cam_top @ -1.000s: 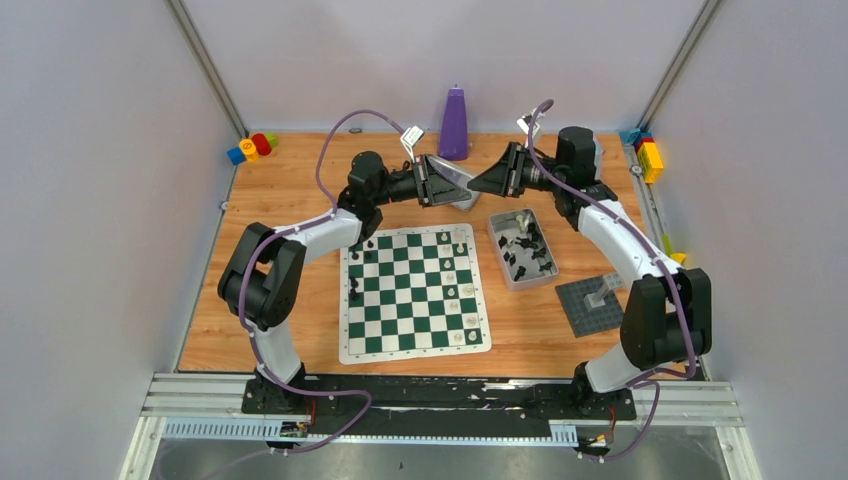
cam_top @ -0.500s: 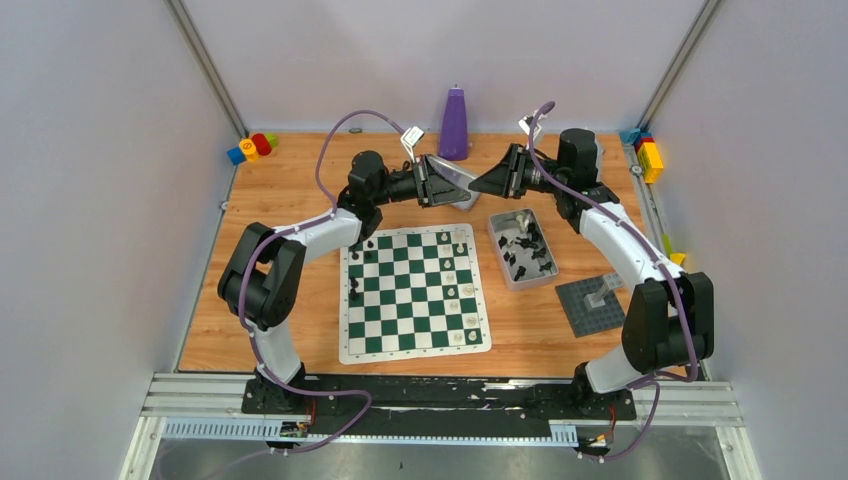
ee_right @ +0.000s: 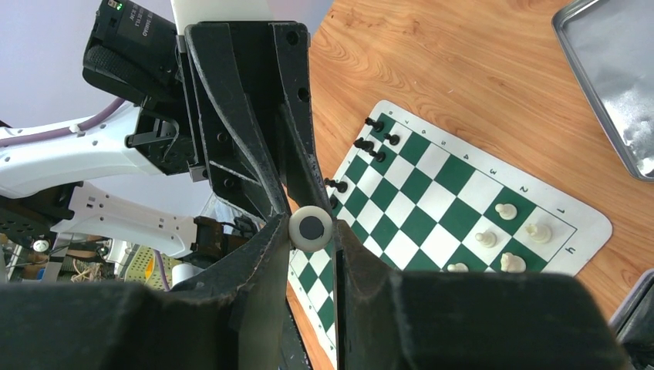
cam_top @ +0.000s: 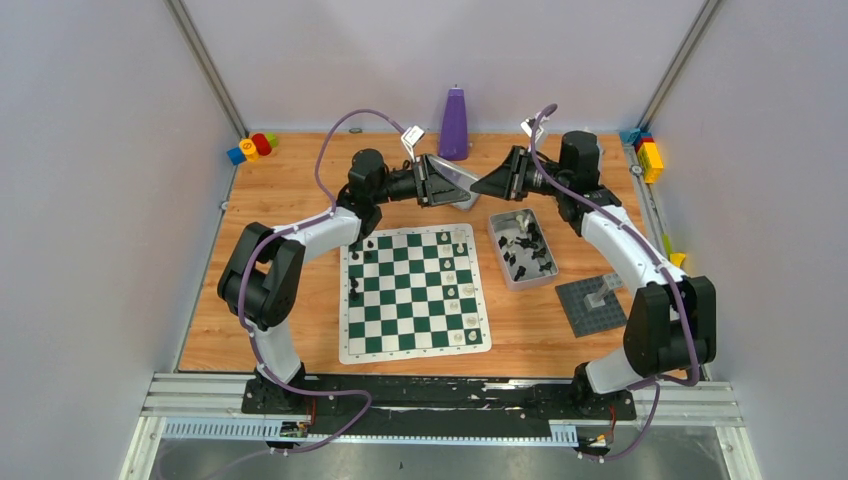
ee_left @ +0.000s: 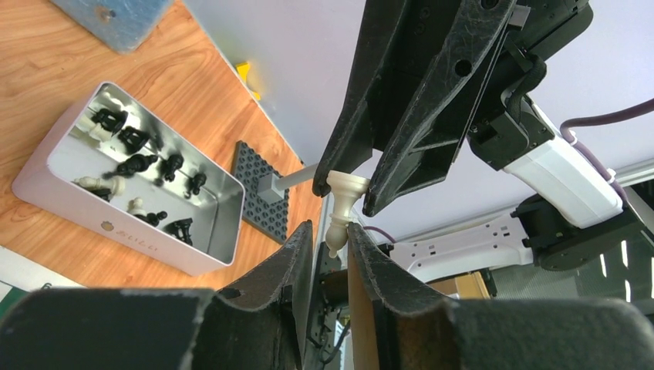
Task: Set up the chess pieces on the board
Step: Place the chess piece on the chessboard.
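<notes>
Black-fingered, the left gripper and right gripper met tip to tip beyond the board from above. At the left wrist we saw a cream-white chess piece, head between the barely parted left fingers; whether they pinched it we could not tell. At the right wrist, right fingers clenched its base.

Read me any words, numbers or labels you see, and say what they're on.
"1", "2", "3": on the board, white border, right wrist view; further marks too small.
Embossed brand on the metal tin, side wall: too blurred to read.
White print on the left arm's black housing: too small.
</notes>
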Tool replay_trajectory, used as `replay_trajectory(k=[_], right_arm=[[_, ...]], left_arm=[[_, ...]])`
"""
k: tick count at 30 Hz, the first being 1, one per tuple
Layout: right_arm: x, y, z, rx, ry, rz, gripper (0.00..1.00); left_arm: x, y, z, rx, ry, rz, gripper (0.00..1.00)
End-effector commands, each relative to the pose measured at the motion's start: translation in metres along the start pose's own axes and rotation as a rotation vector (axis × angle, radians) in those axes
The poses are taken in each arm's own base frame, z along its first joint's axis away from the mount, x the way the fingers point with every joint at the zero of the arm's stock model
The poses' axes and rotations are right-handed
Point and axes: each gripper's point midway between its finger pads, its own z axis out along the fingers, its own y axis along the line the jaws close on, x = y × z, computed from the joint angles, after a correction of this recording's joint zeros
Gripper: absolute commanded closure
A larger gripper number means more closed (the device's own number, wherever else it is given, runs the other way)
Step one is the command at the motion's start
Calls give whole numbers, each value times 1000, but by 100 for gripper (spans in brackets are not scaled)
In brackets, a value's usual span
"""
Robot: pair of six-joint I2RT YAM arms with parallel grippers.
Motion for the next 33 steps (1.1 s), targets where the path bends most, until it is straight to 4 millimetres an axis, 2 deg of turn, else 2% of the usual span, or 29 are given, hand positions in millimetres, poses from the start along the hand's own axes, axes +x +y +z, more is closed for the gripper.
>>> replay_trajectory(k=[1, 14, 23, 33], right_arm=[[-9, 12, -8, -14, -37, -71, 78], [-11, 10, -7, -7, -43, -62, 79], [-14, 9, -4, -11, -48, -37, 80], [-22, 9, -3, -15, -58, -24, 81]], left_arm=[[-23, -35, -3, 58, -47, 108, 69], [-25, -36, -1, 61, -48, 87, 77], [-24, -35, 0, 66, -47, 61, 65], [-16, -33, 3, 61, -31, 48, 62]])
